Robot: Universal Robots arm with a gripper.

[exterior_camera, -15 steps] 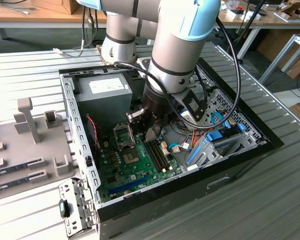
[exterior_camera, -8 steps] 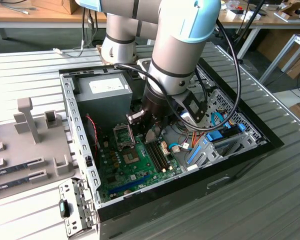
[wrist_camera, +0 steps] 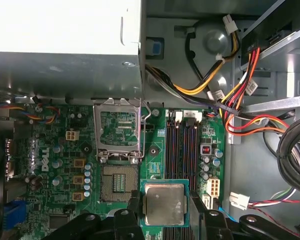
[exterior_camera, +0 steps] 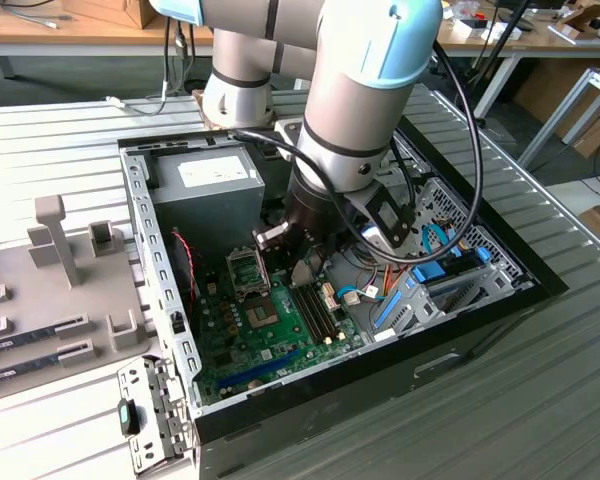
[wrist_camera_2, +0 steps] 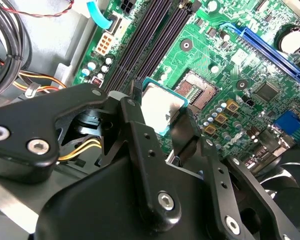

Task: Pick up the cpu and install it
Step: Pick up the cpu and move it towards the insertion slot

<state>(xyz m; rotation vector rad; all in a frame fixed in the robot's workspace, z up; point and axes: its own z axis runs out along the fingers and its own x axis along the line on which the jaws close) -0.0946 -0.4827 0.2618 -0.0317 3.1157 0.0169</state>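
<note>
Your gripper [wrist_camera: 165, 205] was clenched on the cpu [wrist_camera: 163, 201], its edges pinched between both fingers. The chip hung flat above the motherboard [wrist_camera: 55, 165], near the memory slots [wrist_camera: 182, 142] and the open socket [wrist_camera: 119, 184].

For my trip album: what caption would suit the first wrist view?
The gripper holds the cpu by its edges over the green motherboard, beside the open socket.

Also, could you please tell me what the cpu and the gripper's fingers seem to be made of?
The cpu: dull silvery metal lid over a thin green rim, likely circuit board. The gripper fingers: matte black with screw holes, possibly anodised metal or hard plastic.
</note>
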